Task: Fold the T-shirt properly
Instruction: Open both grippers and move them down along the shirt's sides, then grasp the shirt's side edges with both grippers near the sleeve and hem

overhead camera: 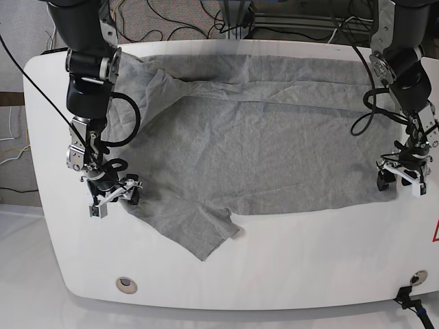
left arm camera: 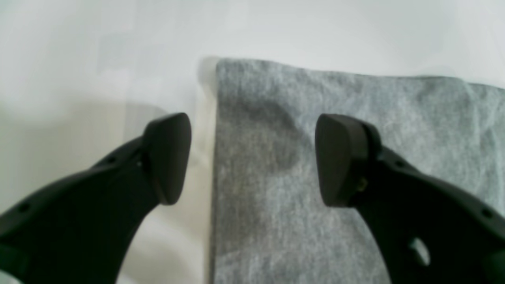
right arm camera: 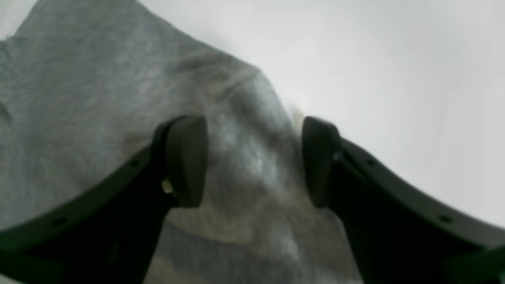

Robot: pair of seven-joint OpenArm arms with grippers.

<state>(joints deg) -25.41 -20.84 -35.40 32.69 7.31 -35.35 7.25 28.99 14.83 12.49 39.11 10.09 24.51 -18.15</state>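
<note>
A heather-grey T-shirt [overhead camera: 254, 144] lies spread across the middle of a white table [overhead camera: 309, 274] with rounded corners, one sleeve pointing toward the table's near edge and the far edge of the cloth folded over into a band. Behind the table, black cables [overhead camera: 171, 24] trail over a grey floor beside a metal frame [overhead camera: 309, 20]. A small round fitting [overhead camera: 125, 284] sits near the table's front edge. The left gripper [left arm camera: 252, 157] hovers over a corner of the T-shirt with fingers [left arm camera: 167, 157] spread wide, holding nothing. The right gripper [right arm camera: 254, 161] is over a rumpled shirt edge, fingers [right arm camera: 187, 159] parted on either side of a raised fold, not closed on it.
</note>
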